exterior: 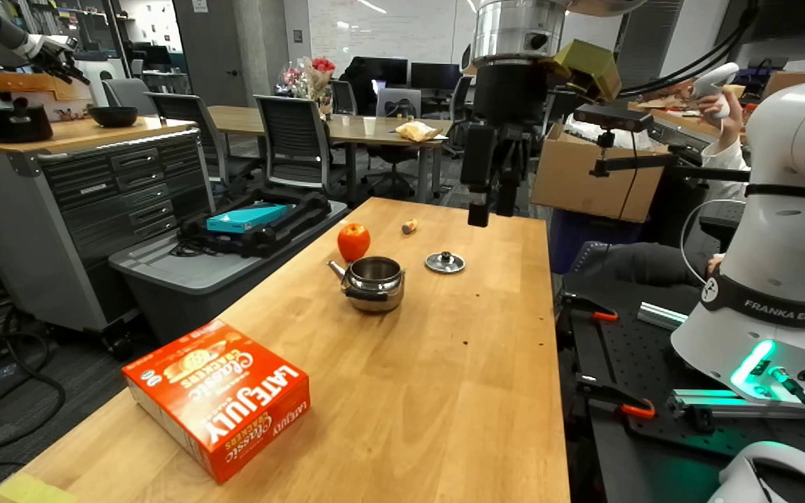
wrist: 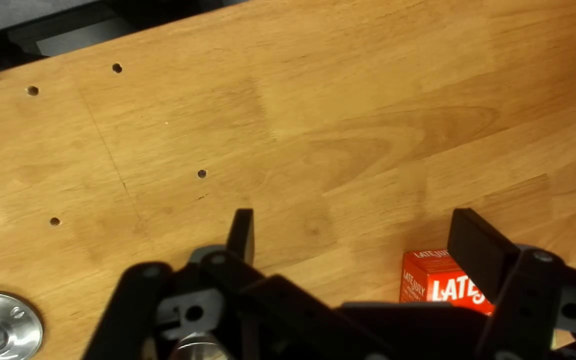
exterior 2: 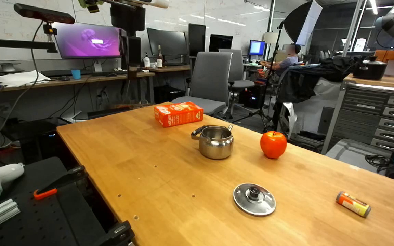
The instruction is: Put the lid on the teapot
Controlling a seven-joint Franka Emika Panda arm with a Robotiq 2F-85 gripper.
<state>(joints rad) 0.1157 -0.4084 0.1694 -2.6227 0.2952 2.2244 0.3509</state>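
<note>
The lid point(exterior: 444, 263), a flat silvery disc with a dark knob, lies knob up on the wooden table; it also shows in an exterior view point(exterior 2: 254, 201) and at the lower left of the wrist view point(wrist: 15, 325). The teapot point(exterior: 374, 290), small, round and silvery, stands upright and uncovered beside it; it also shows in an exterior view point(exterior 2: 216, 147). Only a sliver of the teapot point(wrist: 200, 347) shows behind my fingers in the wrist view. My gripper point(exterior: 492, 207) is open and empty, high above the table and apart from both. Its fingers are spread wide in the wrist view point(wrist: 353, 220).
An orange-red cracker box point(exterior: 217, 398) lies on the table point(exterior: 430, 412), past the teapot from the lid. A red apple point(exterior 2: 273, 145) stands near the teapot. A small orange-yellow cylinder point(exterior 2: 353, 204) lies beyond the lid. Black clamps point(exterior: 612, 395) sit by the table's robot-side edge.
</note>
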